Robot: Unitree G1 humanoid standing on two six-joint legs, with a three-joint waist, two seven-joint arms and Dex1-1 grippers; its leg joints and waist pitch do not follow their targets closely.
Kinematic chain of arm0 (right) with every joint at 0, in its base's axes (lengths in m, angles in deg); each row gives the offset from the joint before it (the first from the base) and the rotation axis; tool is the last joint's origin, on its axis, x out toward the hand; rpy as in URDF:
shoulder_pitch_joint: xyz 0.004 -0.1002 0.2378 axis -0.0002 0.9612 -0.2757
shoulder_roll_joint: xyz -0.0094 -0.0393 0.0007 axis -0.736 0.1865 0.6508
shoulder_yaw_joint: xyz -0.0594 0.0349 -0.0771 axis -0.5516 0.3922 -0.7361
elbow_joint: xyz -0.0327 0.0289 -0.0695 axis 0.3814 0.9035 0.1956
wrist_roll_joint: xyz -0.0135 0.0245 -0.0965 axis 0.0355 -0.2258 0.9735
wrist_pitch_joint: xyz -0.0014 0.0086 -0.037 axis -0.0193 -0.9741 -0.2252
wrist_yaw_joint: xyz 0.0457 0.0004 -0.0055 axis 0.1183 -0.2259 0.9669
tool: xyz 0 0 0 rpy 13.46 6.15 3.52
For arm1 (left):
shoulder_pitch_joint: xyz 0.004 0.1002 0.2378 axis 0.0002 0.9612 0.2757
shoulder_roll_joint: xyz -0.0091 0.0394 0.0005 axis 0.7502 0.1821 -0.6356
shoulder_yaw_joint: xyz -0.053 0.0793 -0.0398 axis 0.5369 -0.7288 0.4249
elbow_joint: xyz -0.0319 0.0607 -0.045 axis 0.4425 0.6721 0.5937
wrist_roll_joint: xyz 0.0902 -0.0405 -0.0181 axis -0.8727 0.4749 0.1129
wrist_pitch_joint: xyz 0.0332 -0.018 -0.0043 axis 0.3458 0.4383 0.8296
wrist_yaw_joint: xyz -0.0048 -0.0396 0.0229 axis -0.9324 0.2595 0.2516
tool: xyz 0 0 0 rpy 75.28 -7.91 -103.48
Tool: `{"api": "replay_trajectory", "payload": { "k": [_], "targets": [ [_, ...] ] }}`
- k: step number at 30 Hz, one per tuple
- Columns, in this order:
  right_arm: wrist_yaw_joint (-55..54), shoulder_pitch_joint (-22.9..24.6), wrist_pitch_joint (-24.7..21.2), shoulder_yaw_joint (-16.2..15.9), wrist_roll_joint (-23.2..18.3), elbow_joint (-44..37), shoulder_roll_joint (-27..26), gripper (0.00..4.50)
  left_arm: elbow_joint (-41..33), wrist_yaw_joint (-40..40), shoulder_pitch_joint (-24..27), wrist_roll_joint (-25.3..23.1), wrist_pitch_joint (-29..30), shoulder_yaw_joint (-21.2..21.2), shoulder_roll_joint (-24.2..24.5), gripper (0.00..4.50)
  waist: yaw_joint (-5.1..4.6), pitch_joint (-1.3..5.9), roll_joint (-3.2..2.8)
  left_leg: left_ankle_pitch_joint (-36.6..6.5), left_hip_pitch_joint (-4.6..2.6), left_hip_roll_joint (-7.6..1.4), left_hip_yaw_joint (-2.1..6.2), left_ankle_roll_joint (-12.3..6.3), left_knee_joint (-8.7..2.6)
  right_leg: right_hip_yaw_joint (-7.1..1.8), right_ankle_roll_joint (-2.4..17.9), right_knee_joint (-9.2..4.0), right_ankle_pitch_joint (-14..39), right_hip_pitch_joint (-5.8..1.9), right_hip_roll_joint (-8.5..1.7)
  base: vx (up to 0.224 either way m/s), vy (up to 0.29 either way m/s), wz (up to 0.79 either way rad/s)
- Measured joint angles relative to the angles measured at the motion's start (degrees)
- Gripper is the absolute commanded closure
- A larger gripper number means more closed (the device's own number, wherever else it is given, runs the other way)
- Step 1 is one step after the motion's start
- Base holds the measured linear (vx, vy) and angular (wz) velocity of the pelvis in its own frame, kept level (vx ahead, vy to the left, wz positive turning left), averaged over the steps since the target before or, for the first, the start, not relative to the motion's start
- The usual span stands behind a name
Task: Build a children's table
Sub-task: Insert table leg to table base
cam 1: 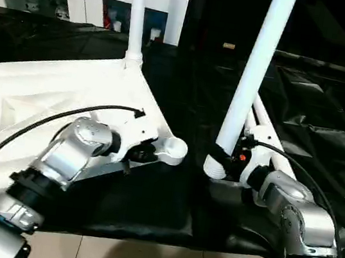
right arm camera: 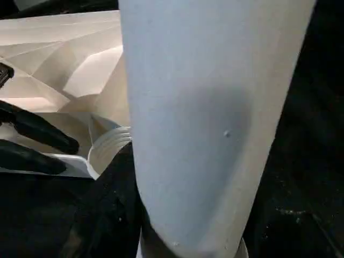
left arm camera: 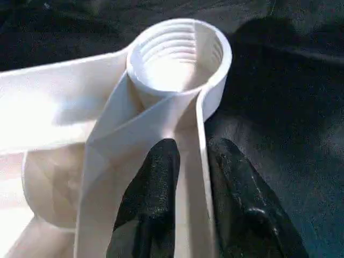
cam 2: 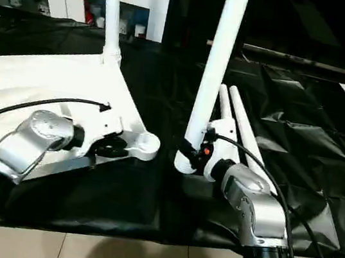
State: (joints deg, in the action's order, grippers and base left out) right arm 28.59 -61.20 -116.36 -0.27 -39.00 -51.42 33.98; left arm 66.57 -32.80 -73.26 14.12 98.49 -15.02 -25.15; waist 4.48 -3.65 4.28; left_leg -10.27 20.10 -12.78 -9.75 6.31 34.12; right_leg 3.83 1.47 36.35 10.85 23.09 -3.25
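Tabletop (cam 1: 48, 94), white and flipped ribs-up, lies across the black-draped bench (cam 1: 326, 145) on my left side, with one leg (cam 1: 136, 13) already standing upright in its far corner socket. My left pincer (left arm camera: 188, 177) sits at the near corner, its two black fingers (left arm camera: 153, 188) straddling a thin white rib just behind the open threaded socket (left arm camera: 177, 56), one finger on each side of the rib; I cannot tell whether they truly pinch it or merely rest beside it. My right pincer (cam 2: 188, 152) is clamped on the thick lower end of a second leg (cam 2: 216, 64), holding it nearly upright, leaning slightly, its foot in the air a little above the black cloth just beside that empty socket but apart from it. Two more legs (cam 2: 238, 122) lie side by side on the cloth behind my right wrist.
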Motion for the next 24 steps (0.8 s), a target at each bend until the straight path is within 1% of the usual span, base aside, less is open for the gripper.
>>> {"api": "replay_trajectory", "payload": {
  "k": [2, 5, 6, 7, 8, 11, 17, 19, 21, 23, 24],
  "targets": [
    [0.0, 0.0, 0.0, 0.0, 0.0, 0.0, 0.0, 2.59, 0.0, -0.3, 0.2, 0.0, 0.1, 0.0, 0.3, 3.69, -0.09, 0.01, 0.01, 0.0, 0.0, 0.0, 0.0, 0.0, 0.0, 0.0, 0.0, 0.0, 0.0, 0.0, 0.0, 0.0, 0.0, 0.0],
    [0.1, 0.0, 0.1, 0.0, 0.0, 0.0, 0.0, 2.59, -0.3, -0.4, 0.7, 0.7, 0.1, 0.1, 0.6, 3.89, -0.21, 0.02, 0.05, 0.0, 0.0, 0.0, -0.01, 0.0, 0.0, 0.0, 0.0, 0.0, 0.0, 0.0, 0.0, 0.0, 0.0, 0.0],
    [0.1, -0.1, 0.1, 0.0, 0.0, 0.0, -0.1, 2.59, -0.4, -0.4, 0.9, 0.7, 0.1, 0.2, 0.6, 3.89, -0.25, 0.02, 0.05, 0.0, 0.0, 0.0, -0.01, 0.0, 0.0, 0.0, -0.1, 0.0, 0.0, 0.0, 0.0, 0.0, 0.0, 0.0],
    [0.1, -0.1, 0.2, 0.0, 0.0, 0.0, -0.2, 2.59, -0.4, -0.4, 1.0, 0.9, 0.2, 0.4, 0.6, 4.15, -0.3, 0.02, 0.05, 0.0, 0.0, 0.0, -0.01, 0.0, 0.0, 0.0, -0.2, 0.0, 0.1, 0.0, 0.0, 0.0, 0.0, 0.0],
    [0.1, -0.1, 0.3, 0.0, 0.0, 0.0, -0.2, 2.59, -0.4, -0.4, 1.0, 1.0, 0.2, 0.5, 0.7, 4.15, -0.34, 0.02, 0.05, 0.0, 0.0, 0.0, -0.01, 0.0, 0.0, 0.0, -0.2, 0.0, 0.1, 0.0, 0.0, 0.0, 0.0, 0.0],
    [0.1, -0.2, 0.7, -0.1, 0.0, 0.0, -0.3, 2.59, -0.7, -0.4, 1.6, 1.7, 0.7, 1.2, 1.0, 4.39, -0.6, 0.03, 0.11, 0.0, 0.0, -0.01, -0.02, 0.0, 0.0, 0.0, -0.3, 0.01, 0.2, 0.0, 0.0, 0.0, 0.0, 0.0],
    [-0.2, -1.4, 2.6, -0.1, 0.4, 0.4, -0.8, 2.59, -1.1, -0.3, 2.2, 2.6, 1.6, 2.1, 1.5, 4.5, -0.84, 0.04, 0.13, 0.0, 0.01, 0.0, -0.02, 0.0, 0.0, 0.0, -0.3, 0.0, 0.2, 0.0, 0.0, 0.0, 0.0, 0.0],
    [-0.8, -1.5, 5.0, -0.2, 1.5, 0.8, -0.9, 2.59, -1.3, -0.4, 2.4, 2.8, 1.6, 2.3, 1.5, 4.5, -0.84, 0.05, 0.14, 0.0, 0.03, 0.0, -0.02, 0.0, -0.01, -0.01, -0.3, -0.01, 0.2, 0.02, 0.0, 0.0, 0.0, 0.0],
    [-0.6, -1.5, 9.3, -1.1, 3.1, 1.7, -1.0, 2.59, -2.1, -0.8, 2.9, 3.2, 1.2, 2.3, 2.1, 4.5, -0.86, 0.05, 0.15, 0.0, 0.08, 0.0, -0.02, -0.01, -0.03, 0.0, -0.3, -0.03, 0.2, 0.06, 0.0, 0.0, 0.0, 0.0],
    [0.6, -1.7, 10.0, -1.9, 3.1, 1.7, -1.0, 2.59, -3.1, -1.6, 3.3, 3.4, 1.3, 2.3, 2.8, 4.5, -1.01, 0.04, 0.16, 0.0, 0.1, 0.0, -0.02, -0.01, -0.09, 0.0, -0.3, -0.05, 0.2, 0.07, 0.0, 0.0, 0.0, 0.0],
    [1.3, -2.1, 9.5, -1.9, 2.7, 1.9, -1.3, 2.59, -3.7, -2.0, 3.6, 3.5, 1.5, 2.3, 3.1, 4.5, -1.01, 0.04, 0.16, 0.0, 0.1, 0.0, -0.02, -0.01, -0.11, 0.0, -0.2, -0.07, 0.1, 0.08, 0.0, 0.0, 0.0, 0.0]
  ]
}}
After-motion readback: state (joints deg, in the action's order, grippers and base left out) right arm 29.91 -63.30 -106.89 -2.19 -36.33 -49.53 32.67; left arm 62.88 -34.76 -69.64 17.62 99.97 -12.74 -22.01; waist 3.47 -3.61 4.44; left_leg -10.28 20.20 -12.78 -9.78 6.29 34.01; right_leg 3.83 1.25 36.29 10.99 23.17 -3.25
